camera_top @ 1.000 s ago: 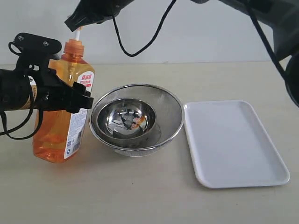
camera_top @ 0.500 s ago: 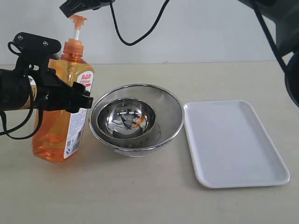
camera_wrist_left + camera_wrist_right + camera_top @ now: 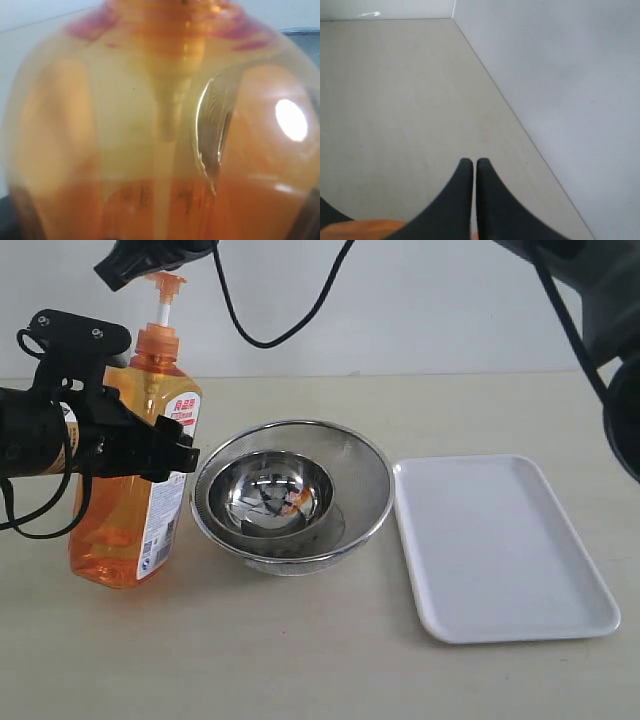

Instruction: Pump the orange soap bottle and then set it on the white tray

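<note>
the right gripper (image 3: 112, 272) is off the pump head (image 3: 167, 282) now. a second ago it sits right on top with the pump pushed low; now it hangs above and to the left of it, clear of it, and the pump stands up again on its white stem. in the right wrist view its two black fingers (image 3: 465, 172) are pressed together with nothing between them, and only a sliver of orange shows at the picture's edge.

nothing else moves. the left gripper (image 3: 135, 405) is clamped around the upper body of the soap bottle (image 3: 115, 540), one finger at the front by the label, the other behind the shoulder. its wrist view is filled with orange plastic (image 3: 160, 125), so the hold looks snug. the bottle stands upright on the table (image 3: 300, 660) at the far left, touching or almost touching the nested steel bowls (image 3: 290, 495). the tray (image 3: 500, 540) lies on the other side of the bowls, well apart from the bottle.

so the pumping part looks done, though i cannot tell whether any soap came out. what is left is the carry: the left arm probably has to lift the bottle up over the bowls and set it down on the tray.
</note>
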Controlling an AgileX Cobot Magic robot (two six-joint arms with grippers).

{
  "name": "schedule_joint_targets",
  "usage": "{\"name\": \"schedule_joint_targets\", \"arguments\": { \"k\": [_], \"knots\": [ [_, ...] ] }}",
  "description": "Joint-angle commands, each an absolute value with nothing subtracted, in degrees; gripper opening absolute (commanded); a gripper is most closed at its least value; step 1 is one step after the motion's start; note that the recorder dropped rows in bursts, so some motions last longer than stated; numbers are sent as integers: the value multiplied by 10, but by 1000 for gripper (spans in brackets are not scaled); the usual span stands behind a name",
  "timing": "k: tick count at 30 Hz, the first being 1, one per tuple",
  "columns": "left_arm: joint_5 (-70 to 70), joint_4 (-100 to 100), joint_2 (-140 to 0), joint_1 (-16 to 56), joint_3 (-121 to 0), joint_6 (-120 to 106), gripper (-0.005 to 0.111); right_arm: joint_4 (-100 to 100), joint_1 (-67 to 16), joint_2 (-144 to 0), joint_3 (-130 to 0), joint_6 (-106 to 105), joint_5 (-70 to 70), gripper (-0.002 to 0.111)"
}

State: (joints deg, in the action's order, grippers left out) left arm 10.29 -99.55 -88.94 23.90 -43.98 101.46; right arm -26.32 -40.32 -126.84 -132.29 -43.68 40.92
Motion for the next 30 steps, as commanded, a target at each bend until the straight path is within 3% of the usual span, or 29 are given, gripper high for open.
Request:
{"name": "schedule_joint_targets", "arguments": {
  "k": [1,30],
  "knots": [
    [114,-999,-878,240,-446,1020,5,-270,-406,-1265,-1326,-447,414,0],
    [105,-999,-878,240,-446,1000,5,-107,-405,-1279,-1326,-328,445,0]
  ]
}}
